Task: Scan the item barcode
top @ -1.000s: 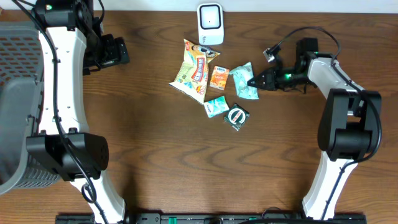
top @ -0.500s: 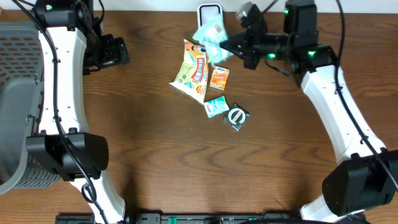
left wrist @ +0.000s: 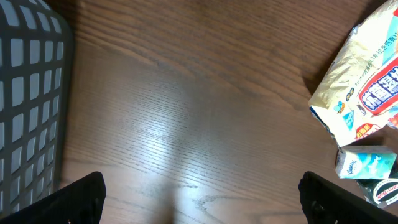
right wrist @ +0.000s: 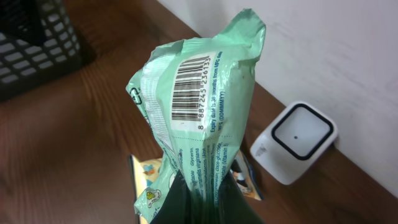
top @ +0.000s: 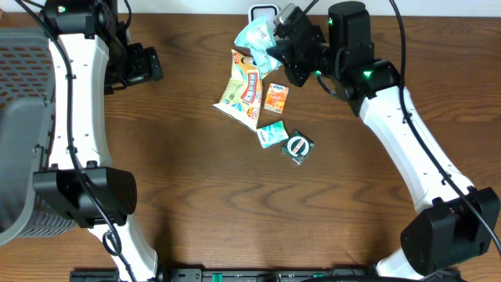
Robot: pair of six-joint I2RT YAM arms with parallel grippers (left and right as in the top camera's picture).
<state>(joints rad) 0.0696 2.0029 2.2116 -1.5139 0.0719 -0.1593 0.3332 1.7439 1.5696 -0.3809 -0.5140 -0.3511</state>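
A mint-green packet (right wrist: 199,112) stands upright in my right gripper (right wrist: 202,200), which is shut on its lower end. Its barcode (right wrist: 189,84) faces the wrist camera. The white scanner (right wrist: 295,140) stands behind and to the right of it, against the wall. From overhead, the packet (top: 257,37) hangs just left of the scanner (top: 264,10) and partly covers it, with the right gripper (top: 277,48) beside it. My left gripper (left wrist: 199,208) is open above bare wood, its black fingers (left wrist: 81,199) wide apart; overhead it (top: 155,66) sits at the far left.
On the table lie a yellow-white snack bag (top: 243,90), an orange packet (top: 275,98), a small teal packet (top: 272,134) and a square black-and-white item (top: 298,146). A grey mesh basket (top: 19,117) stands at the left edge.
My right arm has lifted the green packet from the pile's right side and carried it up and left, over to the scanner. The left arm has not moved.
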